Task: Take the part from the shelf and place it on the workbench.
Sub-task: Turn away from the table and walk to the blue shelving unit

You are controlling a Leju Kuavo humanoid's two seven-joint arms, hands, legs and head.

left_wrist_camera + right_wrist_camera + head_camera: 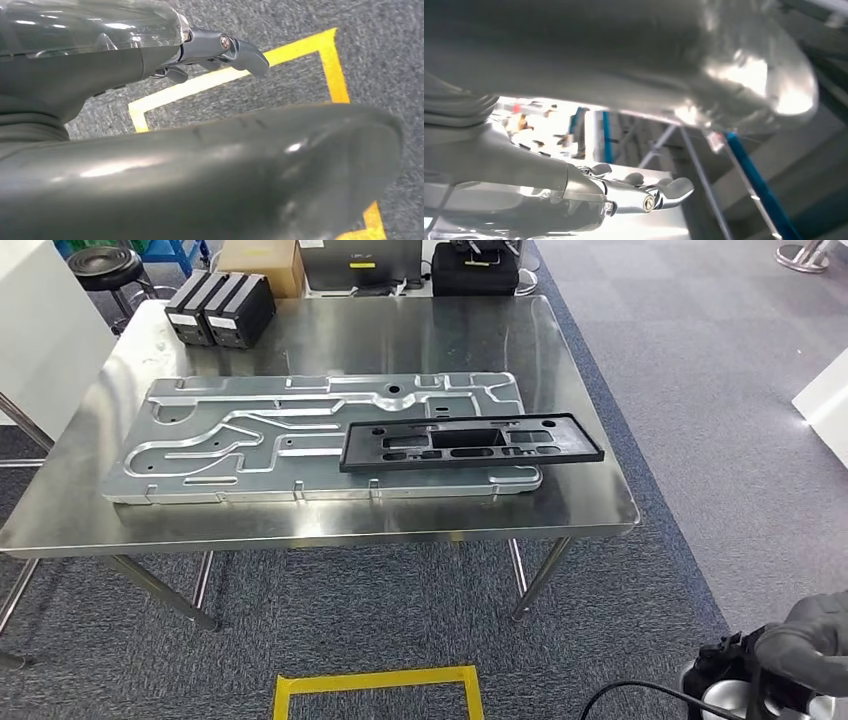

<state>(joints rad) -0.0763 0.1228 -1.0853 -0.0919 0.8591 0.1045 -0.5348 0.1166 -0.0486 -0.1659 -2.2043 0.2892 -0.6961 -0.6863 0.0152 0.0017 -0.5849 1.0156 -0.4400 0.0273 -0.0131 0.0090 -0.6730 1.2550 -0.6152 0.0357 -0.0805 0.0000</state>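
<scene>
Both hands hold nothing, left hand and right hand with fingers apart. Black frame on the tabletop looks light, stiff; grip its long edges.

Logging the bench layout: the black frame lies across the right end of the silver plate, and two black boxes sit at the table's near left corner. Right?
Not quite. In the head view the two black boxes sit at the table's far left corner. The black frame does lie across the silver plate's right end.
</scene>
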